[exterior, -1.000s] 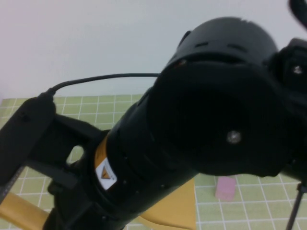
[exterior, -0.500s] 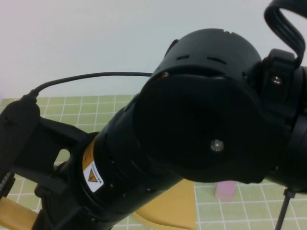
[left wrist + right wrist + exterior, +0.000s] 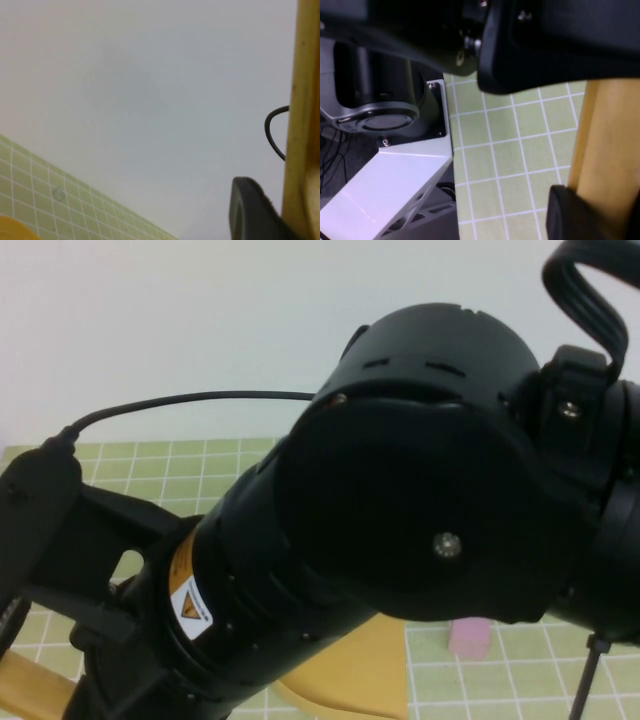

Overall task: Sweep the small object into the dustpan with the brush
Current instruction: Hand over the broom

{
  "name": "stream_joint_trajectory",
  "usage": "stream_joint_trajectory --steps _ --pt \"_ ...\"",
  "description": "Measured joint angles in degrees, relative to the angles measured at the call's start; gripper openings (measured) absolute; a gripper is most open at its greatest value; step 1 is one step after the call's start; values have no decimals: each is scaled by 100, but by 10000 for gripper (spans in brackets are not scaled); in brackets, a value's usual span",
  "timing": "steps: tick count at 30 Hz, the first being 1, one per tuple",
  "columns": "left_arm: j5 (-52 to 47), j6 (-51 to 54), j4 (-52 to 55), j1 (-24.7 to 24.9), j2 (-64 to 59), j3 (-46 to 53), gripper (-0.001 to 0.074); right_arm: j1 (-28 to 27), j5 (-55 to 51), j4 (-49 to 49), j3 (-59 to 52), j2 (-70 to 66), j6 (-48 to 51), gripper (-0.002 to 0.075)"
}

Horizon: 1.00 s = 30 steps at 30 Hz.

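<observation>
In the high view a black arm fills most of the frame. Below it show the small pink block on the green grid mat and part of the yellow dustpan to its left. A tan handle pokes out at the lower left. My left gripper is shut on a yellow handle, held up towards the white wall. My right gripper is opening at a tan wooden handle over the mat. I cannot tell which handle belongs to the brush.
The green grid mat covers the table up to a white wall. In the right wrist view the white arm mount and the mat's edge are close by, with a black arm link overhead. A black cable arcs above the mat.
In the high view the black arm has shifted left and slightly to the front, showing a cable loop at the upper right. The pink block and the dustpan have stayed put.
</observation>
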State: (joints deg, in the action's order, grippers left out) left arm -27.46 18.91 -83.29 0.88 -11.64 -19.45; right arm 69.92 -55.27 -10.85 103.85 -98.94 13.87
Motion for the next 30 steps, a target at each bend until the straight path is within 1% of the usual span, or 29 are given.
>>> stream_joint_trajectory --steps 3,6,9,13,16,19,23,25,28,30 --pt "0 0 62 0 0 0 150 0 91 0 0 0 0 204" --pt "-2 -23 138 0 0 0 150 0 98 -30 0 0 -122 331" --pt "-177 -47 271 0 0 0 150 -23 19 -278 0 12 -156 400" --pt "-180 -74 302 10 0 0 150 -204 -180 -1032 0 73 -32 409" --pt "-191 -82 279 10 0 -10 150 -505 -427 -1934 0 227 254 409" --pt "-215 8 349 10 0 -10 150 -1017 -870 -2727 0 437 680 409" --pt "-428 34 349 10 0 -10 150 -2068 -1841 -3453 -10 620 1172 409" --pt "-620 44 324 10 0 -10 150 -2525 -1950 -3747 -118 684 1266 409" --pt "-918 44 245 10 0 -10 150 -2929 -1950 -4156 -600 761 1507 408" --pt "-1097 44 102 10 0 -10 150 -3016 -1950 -4407 -1053 807 1746 408"
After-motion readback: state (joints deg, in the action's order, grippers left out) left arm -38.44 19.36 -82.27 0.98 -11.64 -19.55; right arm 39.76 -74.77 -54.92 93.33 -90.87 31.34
